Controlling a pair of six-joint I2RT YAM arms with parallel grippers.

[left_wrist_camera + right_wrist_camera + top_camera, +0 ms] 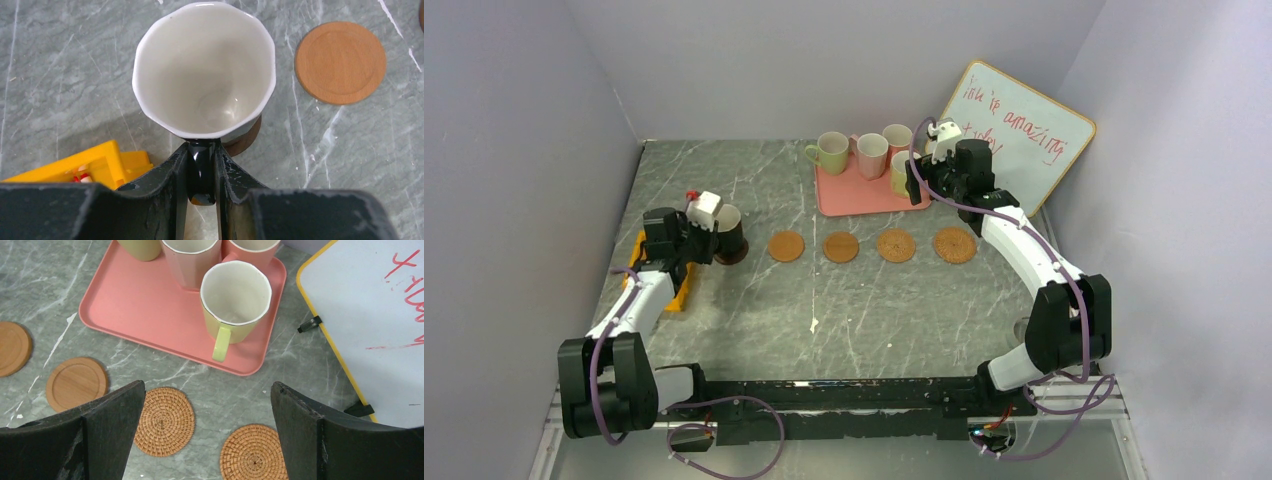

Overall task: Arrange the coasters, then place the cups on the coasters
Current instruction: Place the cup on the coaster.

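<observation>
The dark brown cup (204,70), pale inside, stands upright on the dark brown coaster (247,140) at the left end of the row. My left gripper (201,155) is shut on its dark handle, a finger against each side. Four orange-tan coasters lie in a line to its right: two smooth (786,246) (841,246) and two woven (896,245) (954,245). My right gripper (208,387) hangs wide open and empty above the woven pair, facing a pale green cup (235,300) on the pink tray (140,310). Two pink cups (871,155) (897,140) and another green cup (829,152) share the tray.
A yellow plastic piece (85,165) lies on the table just left of my left gripper. A yellow-framed whiteboard (1024,135) with red writing leans against the back right wall, close to the tray. Grey walls close in the table on three sides.
</observation>
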